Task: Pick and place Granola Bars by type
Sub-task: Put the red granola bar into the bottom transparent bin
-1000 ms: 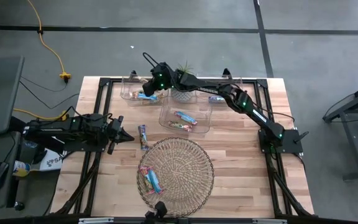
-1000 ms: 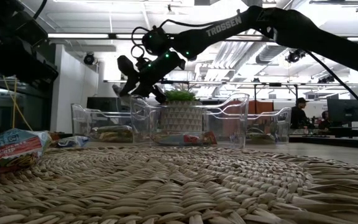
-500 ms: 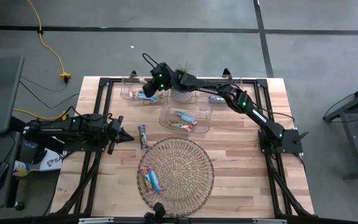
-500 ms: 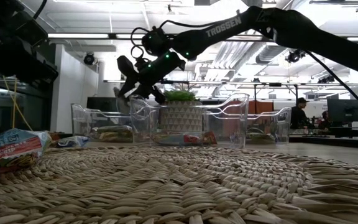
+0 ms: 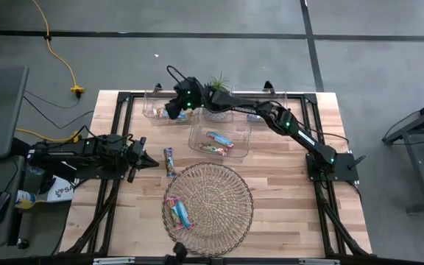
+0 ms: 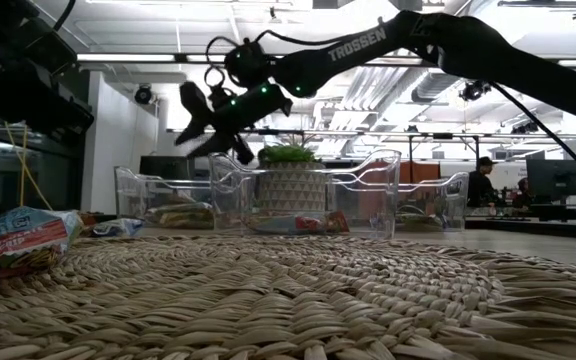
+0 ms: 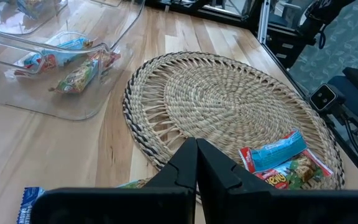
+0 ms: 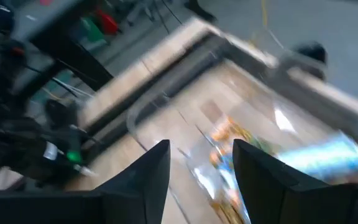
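Two bars (image 5: 165, 113) lie binned beneath the open right tool (image 5: 171, 107).

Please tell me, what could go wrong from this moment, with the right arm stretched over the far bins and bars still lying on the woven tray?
1. The right gripper, open and empty, hangs above the far left bin; pulling back low, it may hit the plant pot or a bin wall.
2. Two bars overlap on the wicker tray; one grasp may take both types.
3. The loose bar lies beside the shut left gripper, which could push it.
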